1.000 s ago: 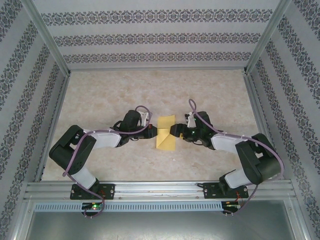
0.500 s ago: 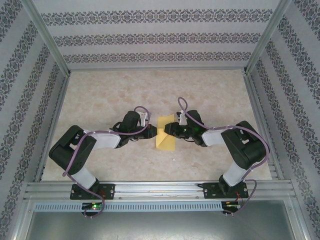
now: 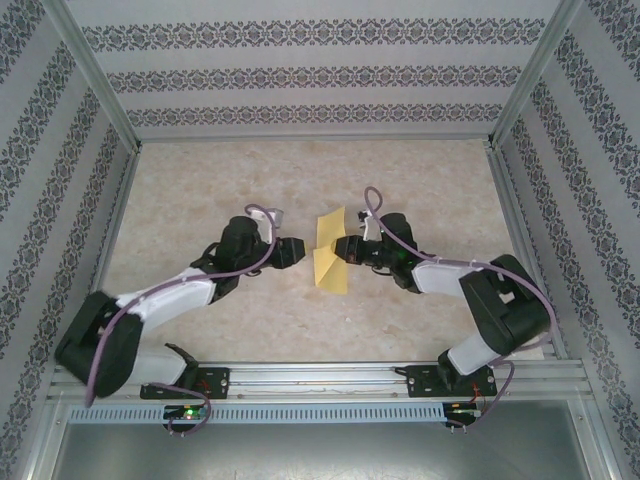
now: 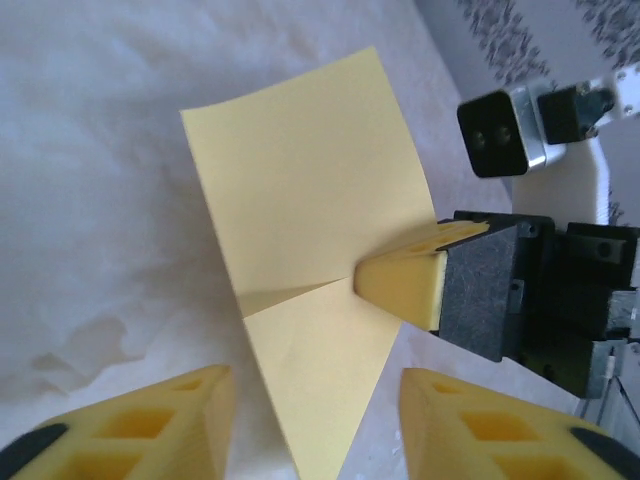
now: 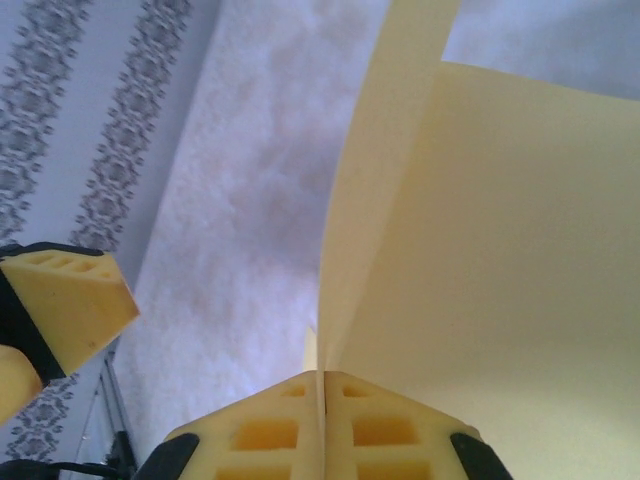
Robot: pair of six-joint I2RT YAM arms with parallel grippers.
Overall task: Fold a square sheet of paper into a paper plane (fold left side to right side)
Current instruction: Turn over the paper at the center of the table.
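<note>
The square sheet of paper (image 3: 331,262) sits mid-way across the desk (image 3: 200,200), partly folded, with the right end effector (image 3: 345,250) clamped on its right edge at the crease. Meanwhile the left end effector (image 3: 297,252) hangs open just left of it, empty. Looks like mid-fold, and next up is probably pressing that crease flat.

Black-and-white arms (image 3: 172,292), purple cables (image 3: 263,211)

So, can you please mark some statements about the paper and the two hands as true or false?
1. The right hand is shut on the yellow paper. True.
2. The left hand grips the paper too. False: it is open and apart from the paper.
3. A crease runs across the paper. True.
4. The paper is already a slim pointed plane. False: it is a broad sheet.
</note>
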